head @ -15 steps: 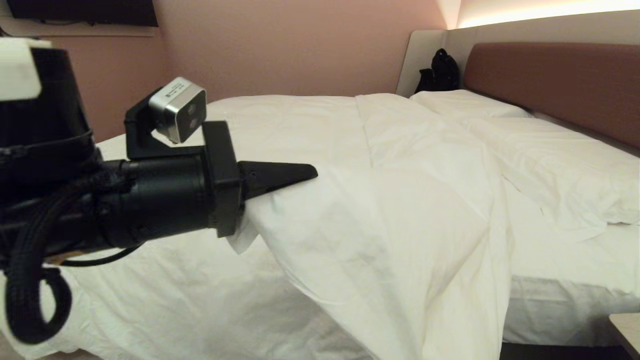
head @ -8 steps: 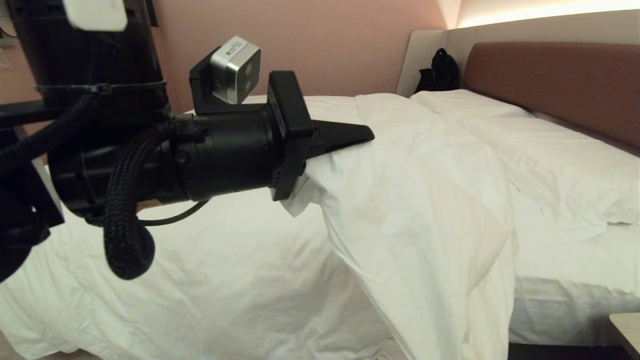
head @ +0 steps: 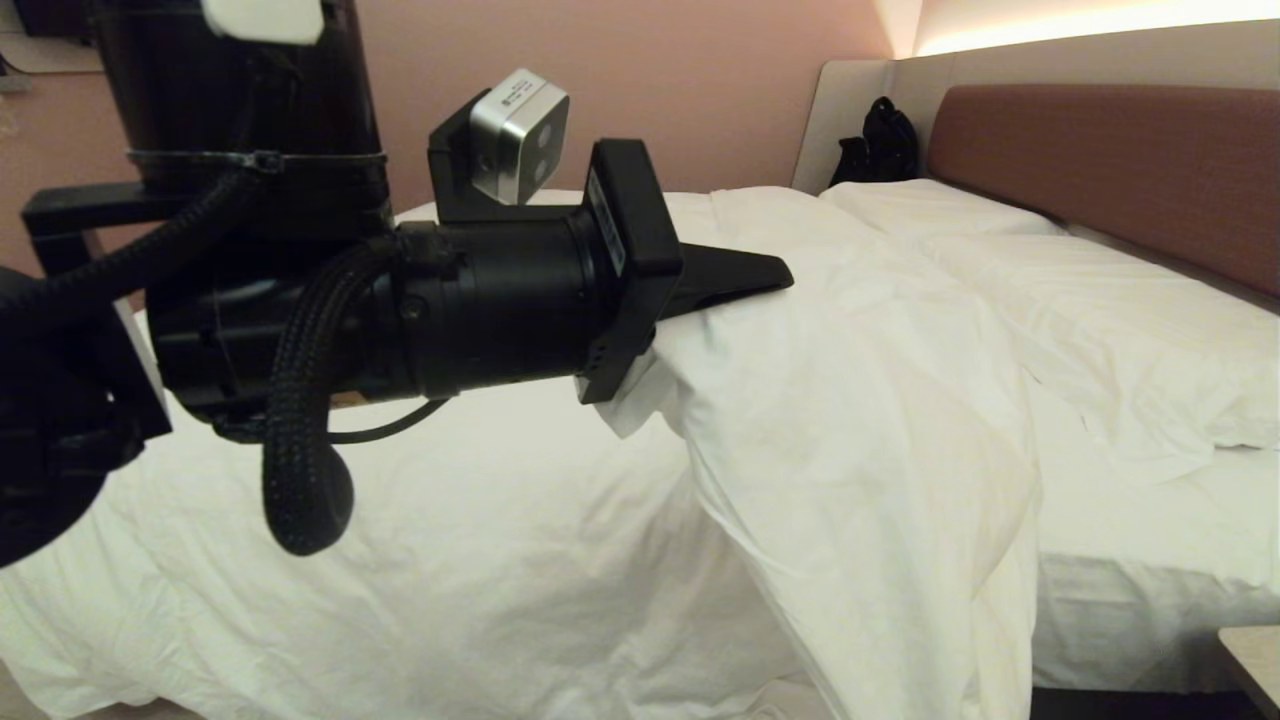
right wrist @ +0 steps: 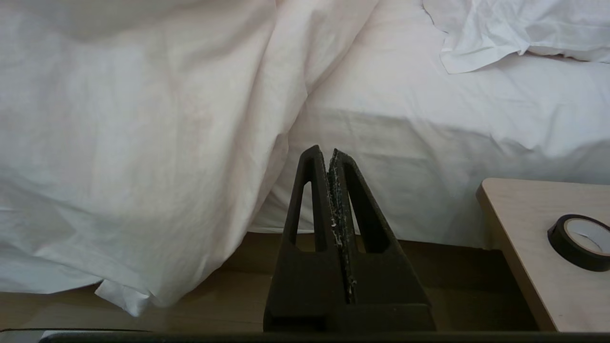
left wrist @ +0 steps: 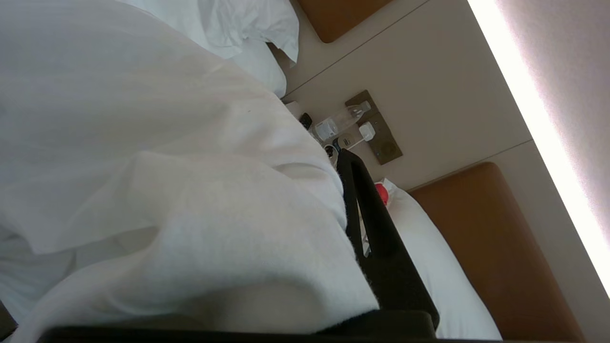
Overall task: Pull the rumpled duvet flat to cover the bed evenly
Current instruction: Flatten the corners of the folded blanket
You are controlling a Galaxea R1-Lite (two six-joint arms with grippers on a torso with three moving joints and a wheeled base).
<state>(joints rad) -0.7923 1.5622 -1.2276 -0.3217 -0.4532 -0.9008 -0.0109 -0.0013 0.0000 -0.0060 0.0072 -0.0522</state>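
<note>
The left gripper (head: 745, 285), fingers pinching a fold of the white duvet (head: 860, 440), holds it raised above the bed (head: 1120, 590), while the right gripper (right wrist: 330, 157) hangs low beside the mattress, fingers pressed together.

The duvet (head: 860, 450) is a thick, puffy white quilt with soft wrinkles. It fills the middle and lower left of the head view. One edge is lifted into a raised fold at the frame's centre, where it is pinched by the left gripper (head: 770, 280), and from that peak the fabric hangs down toward the lower centre in a long drape. Its lower-left part lies spread and creased across the mattress. The bed (head: 1120, 580) is wide and low. Its white sheet is bare at the right of the frame, and a reddish-brown padded headboard stands at the upper right.
</note>
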